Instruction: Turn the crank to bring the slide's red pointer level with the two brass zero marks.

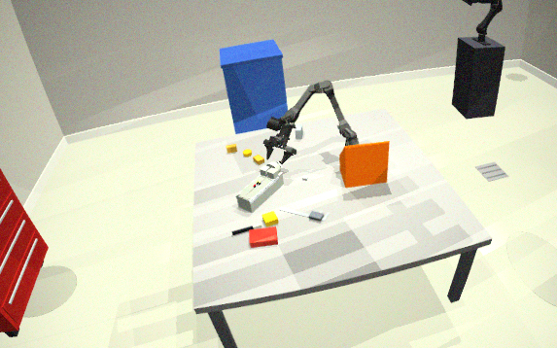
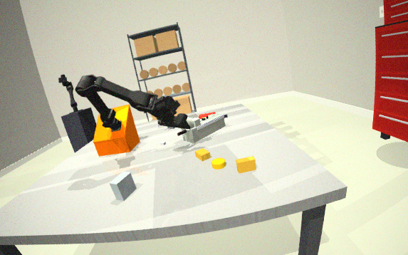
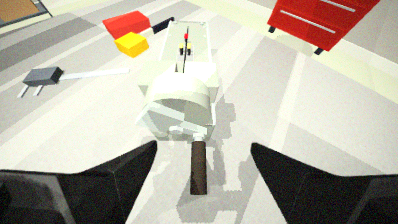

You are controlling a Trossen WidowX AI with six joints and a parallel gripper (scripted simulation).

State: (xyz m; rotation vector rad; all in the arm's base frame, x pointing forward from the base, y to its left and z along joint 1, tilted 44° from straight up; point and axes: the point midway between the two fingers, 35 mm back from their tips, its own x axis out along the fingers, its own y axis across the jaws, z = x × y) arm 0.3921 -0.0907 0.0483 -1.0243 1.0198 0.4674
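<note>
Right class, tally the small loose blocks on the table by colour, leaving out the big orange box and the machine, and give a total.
Yellow: 4
Red: 1
Grey: 1
Total: 6

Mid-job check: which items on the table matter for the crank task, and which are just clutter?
Job: pale grey crank machine, its dark brown handle, red pointer, brass marks, open black gripper.

Clutter: red block, yellow cube, grey brush-like tool, orange box, three yellow pieces.

arm bent, tool open, empty
</note>
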